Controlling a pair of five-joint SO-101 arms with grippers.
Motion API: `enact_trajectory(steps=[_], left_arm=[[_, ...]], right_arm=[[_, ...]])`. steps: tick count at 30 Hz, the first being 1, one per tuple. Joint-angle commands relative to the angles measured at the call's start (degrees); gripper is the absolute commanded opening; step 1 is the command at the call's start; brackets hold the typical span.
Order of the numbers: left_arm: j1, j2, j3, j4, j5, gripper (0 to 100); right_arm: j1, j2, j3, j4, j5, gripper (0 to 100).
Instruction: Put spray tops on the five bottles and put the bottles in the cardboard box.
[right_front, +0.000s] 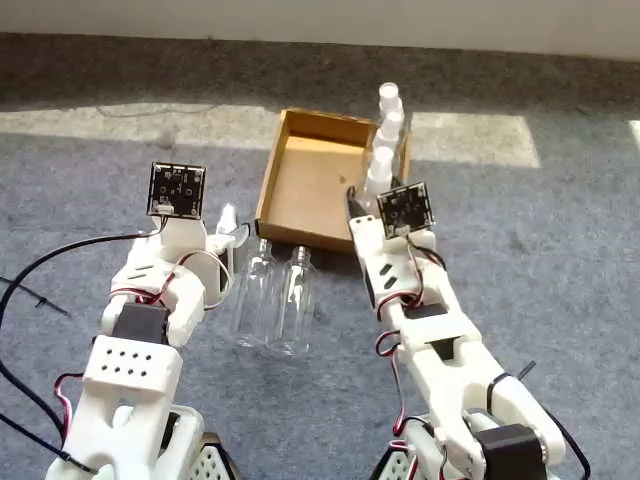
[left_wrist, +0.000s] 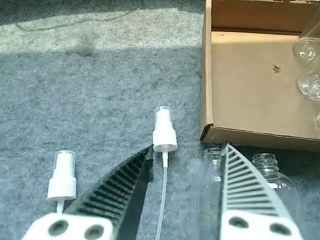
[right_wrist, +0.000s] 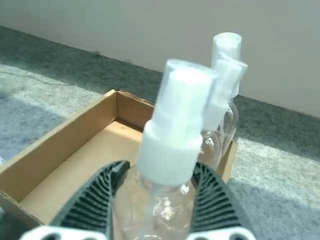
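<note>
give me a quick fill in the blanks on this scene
1. The right jaws are shut on a capped ___.
2. ___ uncapped bottles sit outside the box.
3. Two loose tops lie on the ___.
Missing: bottle; two; carpet.

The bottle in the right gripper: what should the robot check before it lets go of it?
1. Spray top sits on the held bottle: ok.
2. Right gripper shut on it: ok.
3. Held bottle upright: ok.
4. Its base down on the floor of the cardboard box: cannot tell, the base is hidden.
5. Bare floor left in the box beside the two capped bottles: ok.
6. All five bottles capped: not ok. Two open bottles and two loose spray tops lie on the carpet by the open left gripper.
</note>
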Motion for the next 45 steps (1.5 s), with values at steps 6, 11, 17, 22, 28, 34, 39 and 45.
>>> enact_trajectory(steps=[6, 11, 17, 22, 28, 34, 39, 45], left_arm=[[-0.7, -0.8, -0.5, -1.1, 0.4, 21], [-0.7, -0.8, -0.5, -1.1, 0.4, 21], [-0.7, -0.8, -0.5, -1.1, 0.4, 21], [-0.7, -0.8, -0.5, -1.1, 0.4, 21], [-0.7, -0.8, -0.5, -1.1, 0.4, 21], [-0.7, -0.8, -0.5, -1.1, 0.4, 21], [-0.7, -0.8, -0.5, -1.1, 0.4, 21], [-0.7, -0.8, -0.5, -1.1, 0.4, 21]], right_arm=[[1.2, -0.1, -0.6, -1.1, 0.4, 2.4], [1.4, -0.1, -0.5, -1.0, 0.4, 9.9], [1.4, -0.1, -0.5, -0.9, 0.4, 10.5], [1.4, -0.2, 0.3, -0.9, 0.4, 10.6], [1.4, -0.2, 1.2, -1.1, 0.4, 22.1], [1.3, -0.3, 1.2, -1.1, 0.6, 25.4], [1.2, -0.7, 1.0, -1.1, 0.6, 25.4], [1.2, -0.8, 0.8, -0.9, 0.7, 25.6]])
